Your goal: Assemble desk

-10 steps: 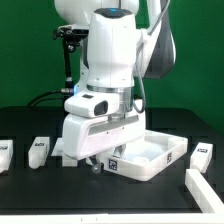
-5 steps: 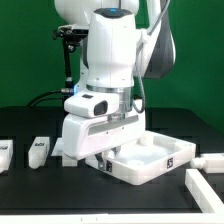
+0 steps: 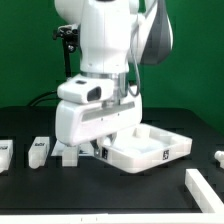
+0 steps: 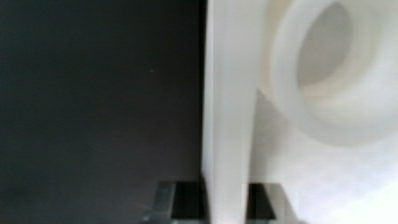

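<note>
Between the fingers (image 4: 183,200) of the gripper (image 4: 224,200), the wrist view shows the rim wall (image 4: 231,100) of the tabletop (image 4: 329,150) edge-on, with a dark pad against each face: the gripper is clamped on that wall. One round corner socket (image 4: 338,60) lies just inside the wall and the black table (image 4: 89,100) lies outside it. The exterior view shows this contact too, with the fingers below the bulky hand of the arm (image 3: 105,50), one on each side of the wall, at the tabletop's end toward the exterior view's left; whether the tabletop is wholly clear of the table cannot be told. Only the exterior view gives the count: one tabletop, four legs, one white bar. Three legs lie to the exterior view's left of the tabletop: the near leg (image 3: 68,155) just beside the hand, the middle leg (image 3: 40,148) farther out, and the far leg (image 3: 5,150) cut by the frame edge. The fourth leg (image 3: 218,156) lies to the exterior view's right of the tabletop, apart from it and cut by the frame edge. The white bar (image 3: 200,185) lies in front of the tabletop's right corner. Compared with half a second earlier, the hand and tabletop have risen, the tabletop has turned, the near leg is uncovered, and the fourth leg shows less of its length.
</note>
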